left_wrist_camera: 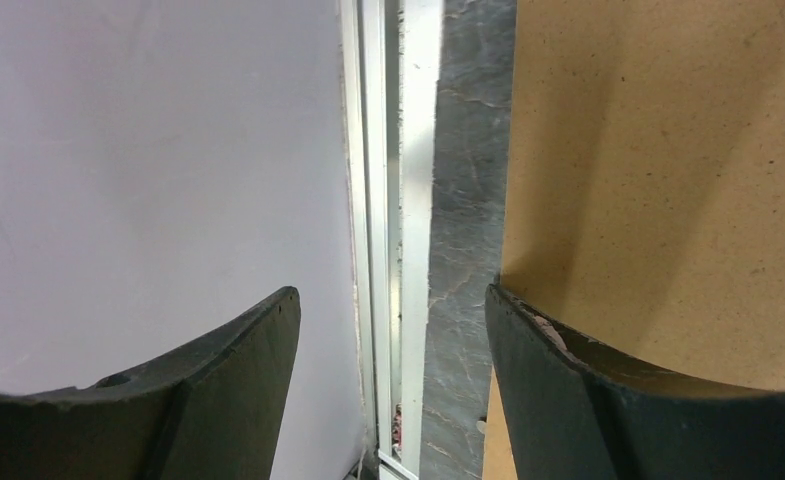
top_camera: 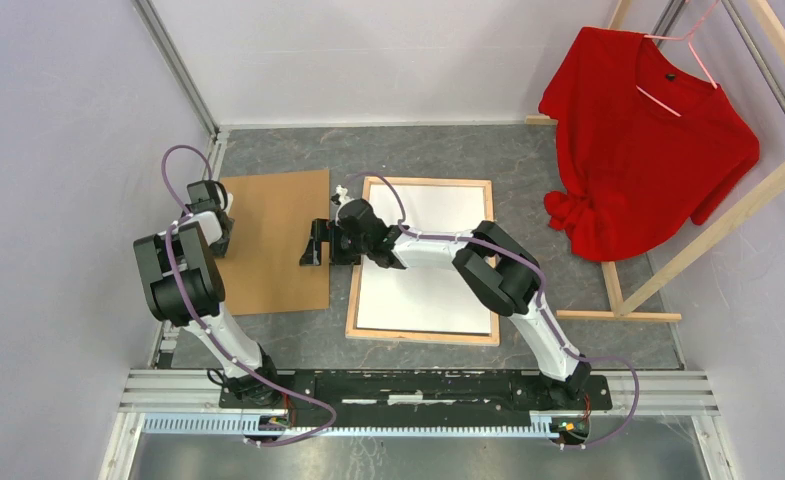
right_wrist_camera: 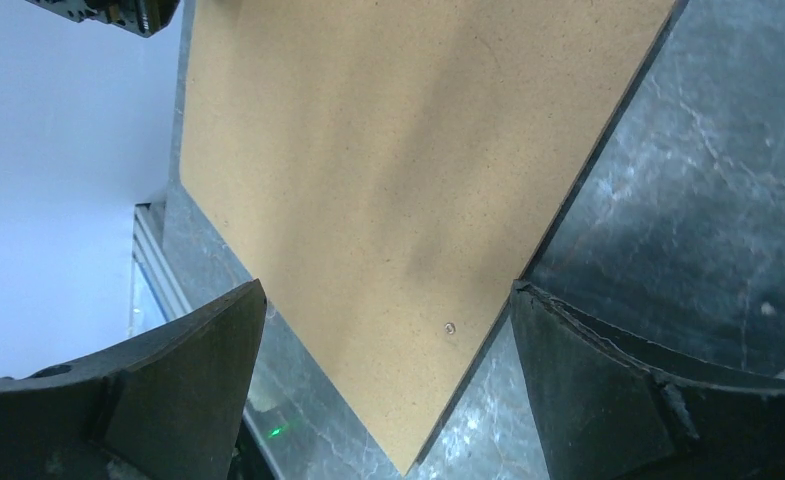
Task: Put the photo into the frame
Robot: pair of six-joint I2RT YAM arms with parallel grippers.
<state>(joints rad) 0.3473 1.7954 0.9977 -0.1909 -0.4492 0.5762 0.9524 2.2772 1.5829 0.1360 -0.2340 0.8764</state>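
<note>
The frame [top_camera: 421, 335] lies flat on the grey table right of centre, bare light-wood side up. A plain white sheet [top_camera: 438, 285] fills it, apparently the photo's reverse; no print shows. The brown hardboard [top_camera: 273, 245] lies to its left. My right gripper [top_camera: 320, 245] is open and empty over the hardboard's right edge. In the right wrist view a hardboard corner [right_wrist_camera: 398, 200] lies between its fingers [right_wrist_camera: 387, 288]. My left gripper [top_camera: 220, 238] is open and empty at the hardboard's left edge. Its wrist view [left_wrist_camera: 391, 295] has the hardboard [left_wrist_camera: 668, 180] at the right.
A red shirt [top_camera: 648, 140] hangs on a bare-wood clothes rack [top_camera: 668, 270] at the back right. A white wall [left_wrist_camera: 158, 170] and an aluminium rail [left_wrist_camera: 418, 150] run close along the table's left edge, beside my left gripper.
</note>
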